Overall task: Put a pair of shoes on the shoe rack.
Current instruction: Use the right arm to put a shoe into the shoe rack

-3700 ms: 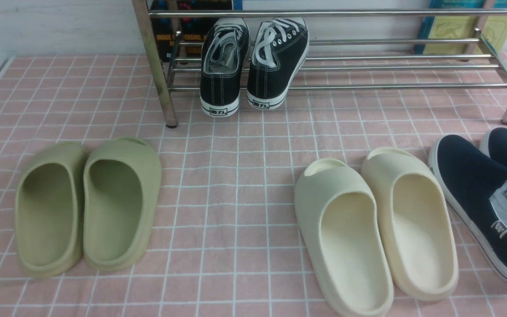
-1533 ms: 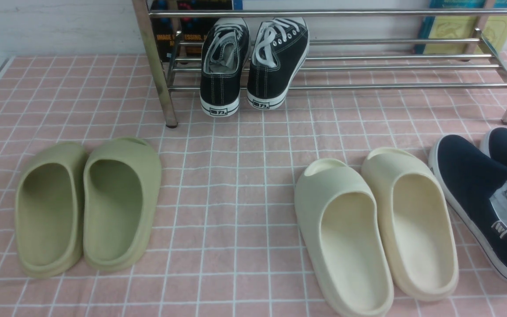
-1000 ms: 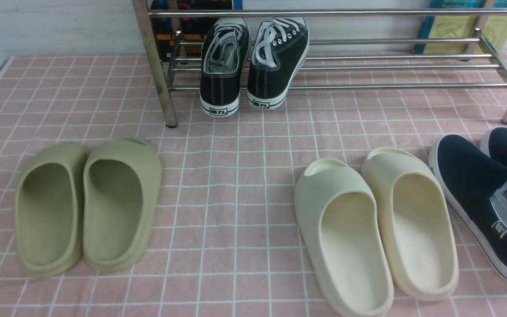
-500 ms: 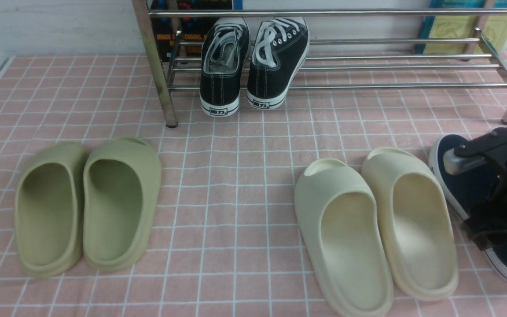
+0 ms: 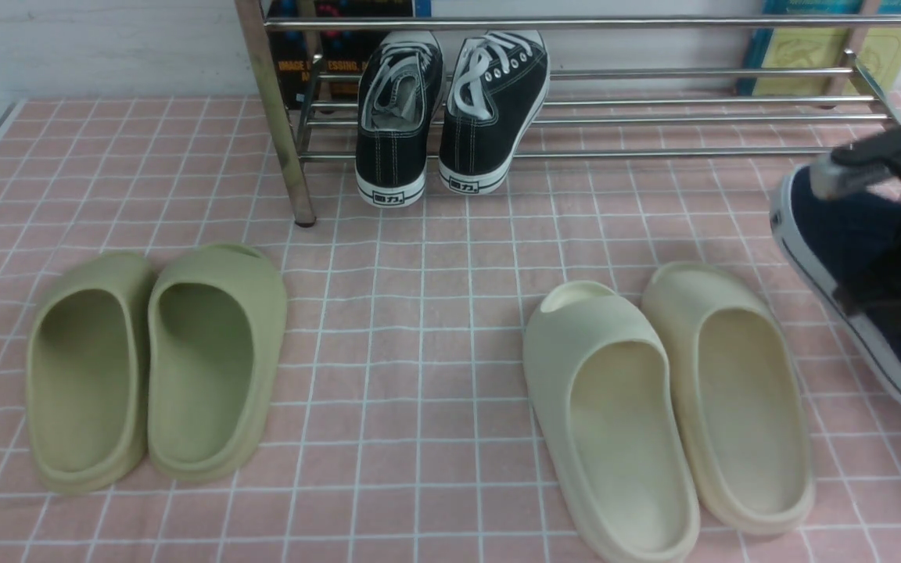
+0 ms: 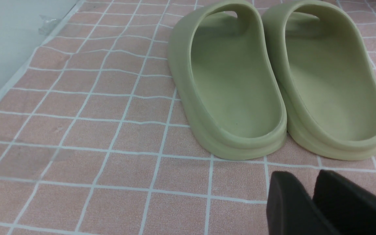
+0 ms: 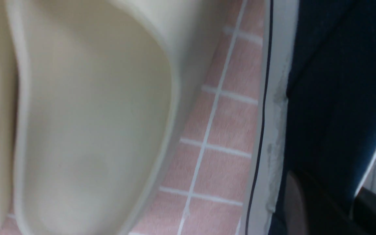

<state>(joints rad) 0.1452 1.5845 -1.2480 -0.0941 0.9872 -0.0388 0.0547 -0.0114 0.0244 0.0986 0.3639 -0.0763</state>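
Navy-blue canvas slip-on shoe with a white rubber sole (image 5: 814,227) sits at 3 o'clock in the front view, clamped between the closed-in black fingers of the right gripper (image 5: 849,238). Its toe points to 11 o'clock, just short of the low chrome tube shoe rack (image 5: 654,152) at 12 o'clock. I cannot tell where its mate is. Black lace-up sneakers (image 5: 489,117) rest on the rack's left end. Cream foam slides (image 5: 732,391) lie at 5 o'clock on the pink checked cloth (image 5: 419,313), just beside the held shoe. Green foam slides (image 5: 208,360) lie at 8 o'clock. The left gripper (image 6: 307,184) hangs near the green slides, its fingers nearly together and holding nothing.
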